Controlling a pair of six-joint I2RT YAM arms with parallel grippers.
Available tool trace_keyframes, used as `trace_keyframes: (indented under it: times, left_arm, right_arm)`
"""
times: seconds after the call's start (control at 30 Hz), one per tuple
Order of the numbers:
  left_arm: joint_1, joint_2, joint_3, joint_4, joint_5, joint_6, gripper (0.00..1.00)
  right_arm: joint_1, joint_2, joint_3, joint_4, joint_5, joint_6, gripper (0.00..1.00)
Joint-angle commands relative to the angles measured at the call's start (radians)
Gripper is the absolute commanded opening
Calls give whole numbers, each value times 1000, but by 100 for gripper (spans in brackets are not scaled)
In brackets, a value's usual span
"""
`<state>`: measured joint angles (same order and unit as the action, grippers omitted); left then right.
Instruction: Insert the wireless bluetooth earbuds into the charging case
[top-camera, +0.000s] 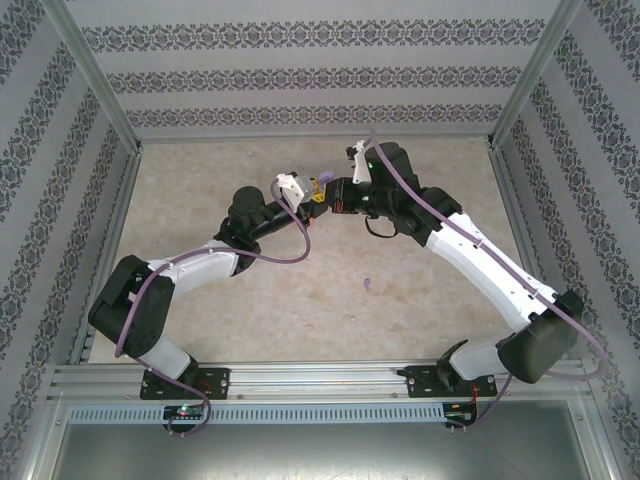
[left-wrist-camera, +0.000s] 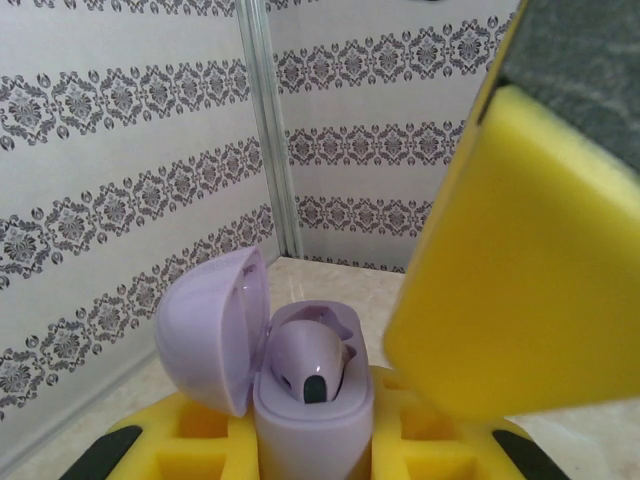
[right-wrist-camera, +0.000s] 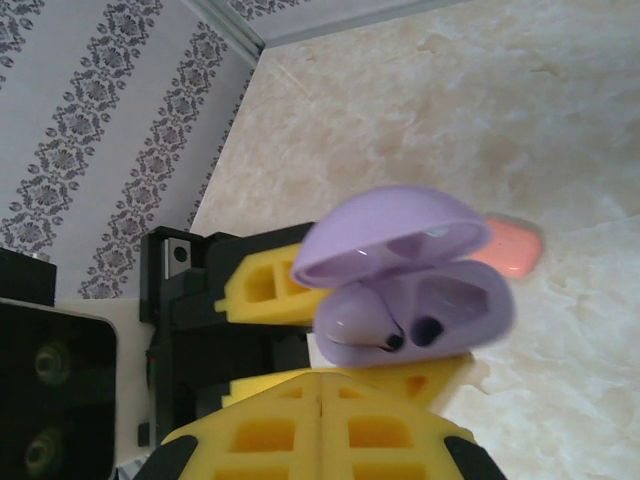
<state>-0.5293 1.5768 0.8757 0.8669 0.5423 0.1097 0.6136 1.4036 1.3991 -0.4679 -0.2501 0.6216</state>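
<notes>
A lilac charging case stands open, lid swung left, with my left gripper shut on its body. One purple earbud sits in a socket, tip sticking up. From the right wrist the same case shows that earbud in one socket and the other socket empty. My right gripper is shut with nothing between its yellow pads, just below the case. From above, both grippers meet at the case over the table's far middle. A second purple earbud lies loose on the table.
A salmon-pink rounded object lies on the marble-patterned table behind the case. Patterned walls and a metal frame post enclose the workspace. The right gripper's yellow finger looms close beside the case.
</notes>
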Motion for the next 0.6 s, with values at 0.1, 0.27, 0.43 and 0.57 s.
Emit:
trace_keyframes:
  times: [0.1, 0.27, 0.43, 0.57]
  left_arm:
    - [-6, 8, 22, 27, 14, 2, 0]
    - [-3, 7, 3, 48, -43, 1, 0]
    - [9, -12, -24, 68, -84, -13, 0]
    - [15, -49, -63, 86, -104, -22, 0]
  right_arm:
    - [7, -3, 48, -9, 7, -24, 0]
    - [-38, -187, -63, -47, 84, 8, 0]
    - [-85, -315, -281, -125, 152, 56, 14]
    - [-84, -325, -466, -140, 210, 111, 47]
